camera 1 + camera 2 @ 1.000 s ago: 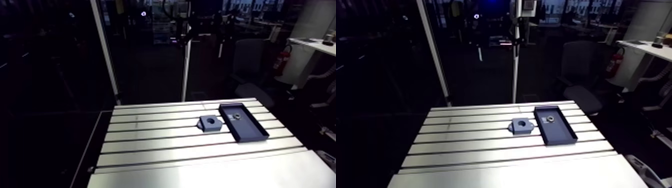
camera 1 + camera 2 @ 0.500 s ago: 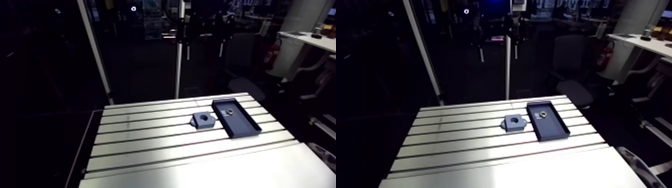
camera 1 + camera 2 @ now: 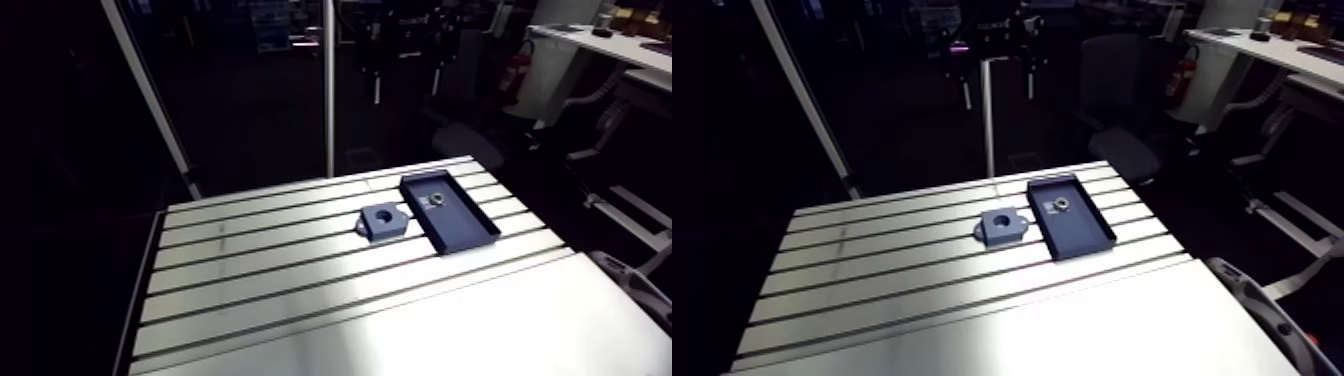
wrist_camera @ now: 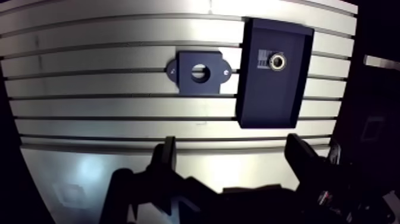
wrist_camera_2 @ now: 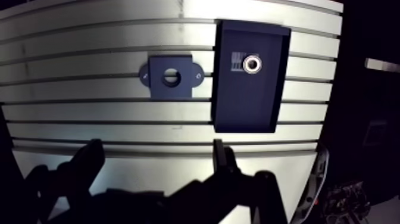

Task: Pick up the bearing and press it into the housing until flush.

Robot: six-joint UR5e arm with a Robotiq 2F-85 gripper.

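The hand (image 4: 232, 144) is hanging above the near part of the desk (image 4: 89, 107). It is holding its two fingers (image 4: 166, 156) wide apart, with nothing between them. The fingers are showing up only as dark shapes, so their details are hard to make out.

The bearing (image 4: 277, 60) is lying flat in a dark tray (image 4: 268, 98), at the tray's end far from the hand. It is looking like a small shiny ring with a dark hole in the middle. A little patch (image 4: 263, 58) of pale marks is sitting just beside it in the tray, but the marks are too small to read.

The housing (image 4: 200, 87) is sitting on the desk just beside the tray. It is a dark block with a round hole and a small ear on each side.
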